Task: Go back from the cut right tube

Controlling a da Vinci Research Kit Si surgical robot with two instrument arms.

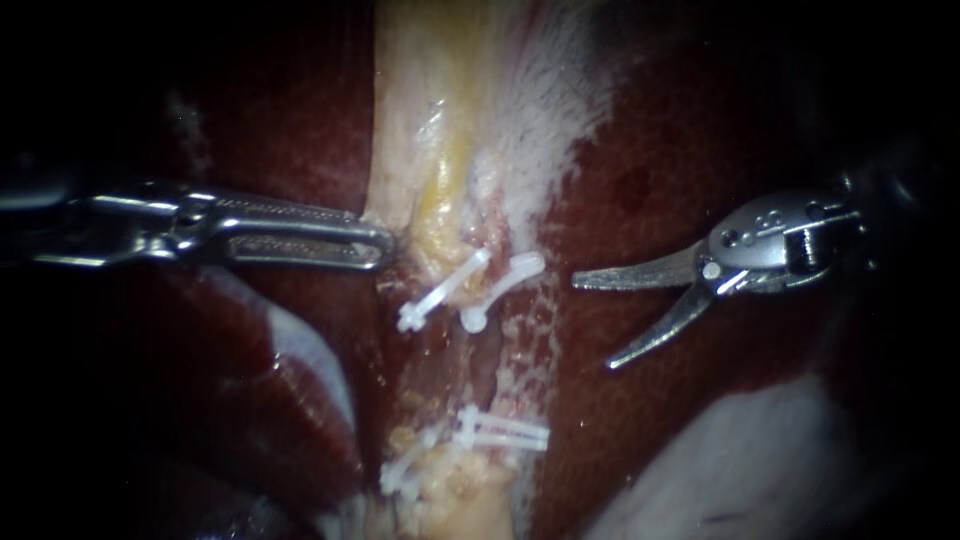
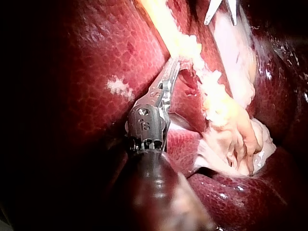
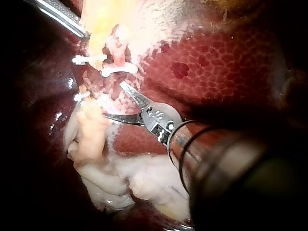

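Two upper clips (image 1: 445, 290) sit side by side, white against the strip of pale yellow tissue (image 1: 430, 150) running down the middle, and two lower clips (image 1: 500, 432) cross the same strip further down. The right tube (image 1: 488, 205) shows as a pinkish stub just above the right-hand upper clip. From the right wrist view that stub (image 3: 118, 48) stands up short and raw-looking, with the clip across it. Between the upper and lower clips the stretch looks dark, reddish and ragged, and I can't trace a whole tube running through it.

Over to the right instrument (image 1: 593, 324): it's a pair of curved blades, spread wide, nothing between them. They hang over the dark red liver (image 1: 680, 180), off to the side of the clips and clear of them, tips pointing toward the strip. The right wrist view shows the same blades (image 3: 111, 98) parted, tips near the clipped stretch but touching nothing I can see.

The left instrument (image 1: 385, 245) comes in level from the other side, its long slotted jaws clamped together on the edge of the pale yellow tissue, right beside the upper clips. Its own wrist view agrees: the jaw tips (image 2: 172, 65) are buried in the yellow tissue, pinching it.
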